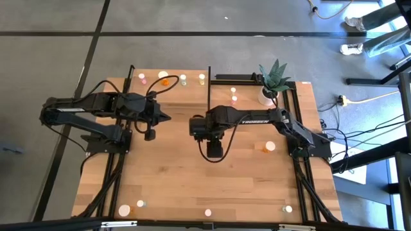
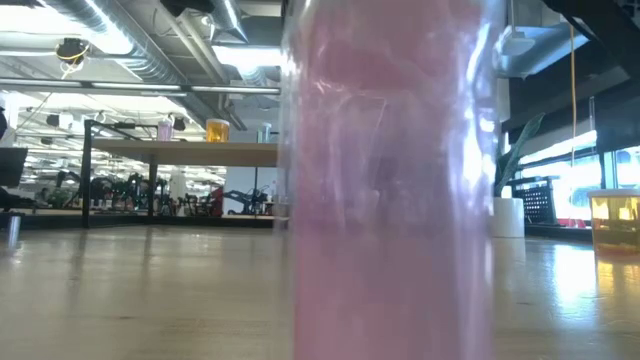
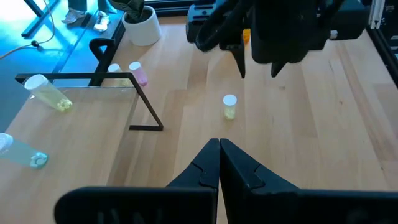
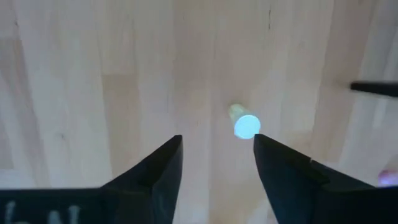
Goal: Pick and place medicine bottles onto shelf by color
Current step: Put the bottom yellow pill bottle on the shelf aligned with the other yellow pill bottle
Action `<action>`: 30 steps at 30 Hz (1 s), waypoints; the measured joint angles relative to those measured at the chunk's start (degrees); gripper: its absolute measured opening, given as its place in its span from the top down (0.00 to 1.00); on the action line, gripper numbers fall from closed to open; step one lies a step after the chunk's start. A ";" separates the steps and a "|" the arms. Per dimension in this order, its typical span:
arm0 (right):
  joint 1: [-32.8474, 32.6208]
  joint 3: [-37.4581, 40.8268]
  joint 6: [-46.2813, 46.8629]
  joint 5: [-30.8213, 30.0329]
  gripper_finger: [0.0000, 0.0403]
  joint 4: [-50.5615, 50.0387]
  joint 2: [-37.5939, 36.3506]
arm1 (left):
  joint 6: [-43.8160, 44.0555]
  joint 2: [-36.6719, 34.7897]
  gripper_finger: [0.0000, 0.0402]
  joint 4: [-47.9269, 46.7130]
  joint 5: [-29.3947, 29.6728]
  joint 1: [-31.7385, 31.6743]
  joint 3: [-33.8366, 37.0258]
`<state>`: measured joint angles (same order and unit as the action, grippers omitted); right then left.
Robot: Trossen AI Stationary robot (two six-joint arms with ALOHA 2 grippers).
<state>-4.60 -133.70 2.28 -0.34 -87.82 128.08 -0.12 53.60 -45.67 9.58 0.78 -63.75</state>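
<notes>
Your right end effector [image 4: 217, 158], fingers apart, hovered above a small yellowish white-capped bottle [image 4: 245, 123] standing upright mid-bench, just beyond its fingertips. Your left end effector [image 3: 219, 163], fingers together, waited farther off.

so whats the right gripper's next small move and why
Probably ease toward the yellowish bottle, centre it, then lower. The right gripper is open above the table, and the bottle stands upright just beyond its fingertips, nearer one finger, untouched.
</notes>
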 joint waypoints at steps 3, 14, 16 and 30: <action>0.22 0.01 -2.42 -0.51 0.44 0.25 0.38 | 0.00 -0.01 1.00 -0.01 0.00 0.00 0.00; 3.43 0.01 -1.20 2.88 0.43 -0.57 0.45 | 0.02 0.00 1.00 -0.35 0.00 0.00 0.00; 3.65 0.01 -1.00 3.01 0.43 -2.14 0.37 | 0.04 0.00 1.00 -0.37 0.00 0.00 0.00; 3.58 0.01 0.51 3.86 0.43 -2.21 -4.42 | 0.09 0.00 1.00 -2.07 0.00 0.02 0.00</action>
<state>-1.03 -133.69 2.79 3.52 -90.03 123.66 -0.03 53.60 -47.74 9.58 0.80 -63.75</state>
